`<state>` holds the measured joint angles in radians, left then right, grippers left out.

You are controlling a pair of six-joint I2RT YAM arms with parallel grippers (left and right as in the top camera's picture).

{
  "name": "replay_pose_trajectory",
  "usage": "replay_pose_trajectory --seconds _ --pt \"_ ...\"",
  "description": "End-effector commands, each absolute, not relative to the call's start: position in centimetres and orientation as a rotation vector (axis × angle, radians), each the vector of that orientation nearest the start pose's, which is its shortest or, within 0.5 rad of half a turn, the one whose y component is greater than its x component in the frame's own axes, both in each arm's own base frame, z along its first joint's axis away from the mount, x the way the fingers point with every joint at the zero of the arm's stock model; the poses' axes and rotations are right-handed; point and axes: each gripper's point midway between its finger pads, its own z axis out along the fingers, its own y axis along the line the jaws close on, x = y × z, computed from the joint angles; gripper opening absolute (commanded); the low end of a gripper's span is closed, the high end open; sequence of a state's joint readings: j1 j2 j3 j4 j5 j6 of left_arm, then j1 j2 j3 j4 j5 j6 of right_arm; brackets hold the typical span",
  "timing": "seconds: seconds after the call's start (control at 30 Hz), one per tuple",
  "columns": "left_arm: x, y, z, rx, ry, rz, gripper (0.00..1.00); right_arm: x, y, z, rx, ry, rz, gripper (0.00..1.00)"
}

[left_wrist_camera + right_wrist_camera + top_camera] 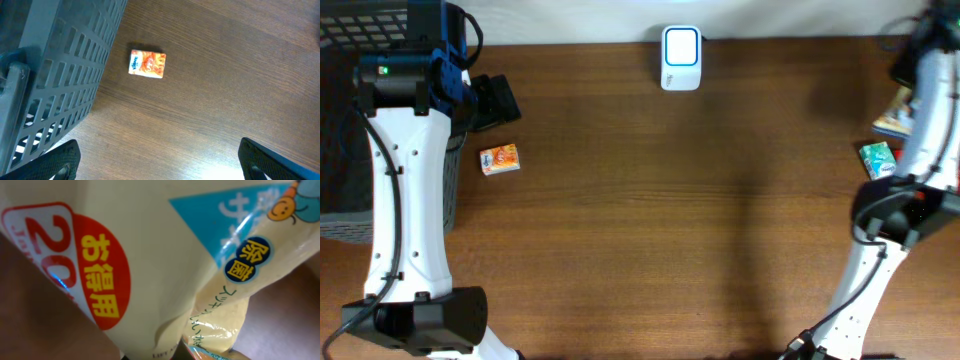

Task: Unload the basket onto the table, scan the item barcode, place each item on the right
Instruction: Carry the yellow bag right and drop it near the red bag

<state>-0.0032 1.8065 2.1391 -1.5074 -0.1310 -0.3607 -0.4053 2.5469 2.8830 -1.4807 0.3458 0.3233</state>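
The left pincer is released, its two black fingers spread as wide as they show, with nothing between them but the brown wooden table. It hangs over the wood facing down. The small orange cardboard box lies flat ahead of it, well short of its fingers and just beside the grey plastic lattice basket that fills the pincer's left side. That looks like a waiting pose: open, clear of the box, out of the way. The left arm reaches straight along the table's left edge, its wrist bent over toward the box.

The right arm bends at the table's far right edge and reaches up over the goods there. Its pincer is clenched, though its fingers are out of view. A pale yellow glossy plastic packet with a red round sticker fills the wrist view, tilted and very close, so this is probably the item to scan. Whether the fingers are pinching it cannot be told. A small green-and-white pack lies just beside that arm. The white, blue-framed barcode scanner stands at the table's back edge, well apart from both pincers, and the right one is about to open away from it.
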Motion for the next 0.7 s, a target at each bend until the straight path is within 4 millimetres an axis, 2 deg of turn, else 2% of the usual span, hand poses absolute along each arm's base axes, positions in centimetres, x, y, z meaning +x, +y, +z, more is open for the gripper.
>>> replay_pose_trajectory --seconds 0.0,0.1,0.17,0.23,0.3,0.33,0.4,0.53,0.6,0.67 --pt "38.5 2.4 27.9 -0.541 2.686 0.085 0.99 44.1 -31.0 19.2 1.236 2.429 -0.429 0.04" --pt "38.5 2.3 27.9 -0.541 2.686 0.083 0.99 41.6 -33.2 18.5 1.332 2.437 -0.383 0.05" --pt "38.6 2.2 27.9 -0.539 2.688 0.073 0.99 40.3 -34.2 18.2 1.384 2.432 -0.322 0.26" --pt "38.6 2.2 27.9 -0.539 2.688 0.073 0.99 39.3 -35.0 18.0 1.424 2.425 -0.289 0.29" --pt "38.5 2.2 27.9 -0.539 2.689 0.073 0.99 38.7 -35.3 17.9 1.444 2.423 -0.272 0.45" --pt "38.5 2.2 27.9 -0.539 2.69 0.074 0.99 38.4 -35.2 17.8 1.451 2.432 -0.271 0.62" --pt "38.5 2.2 27.9 -0.539 2.69 0.073 0.99 38.5 -34.9 17.8 1.449 2.442 -0.261 0.71" --pt "38.5 2.2 27.9 -0.539 2.69 0.074 0.99 40.0 -32.8 18.4 1.366 2.465 -0.116 0.79" --pt "38.4 2.2 27.9 -0.54 2.693 0.075 0.99 40.8 -31.6 20.0 1.318 2.449 -0.097 0.8" --pt "38.4 2.2 27.9 -0.54 2.693 0.075 0.99 41.5 -30.2 22.4 1.246 2.425 -0.101 0.82"
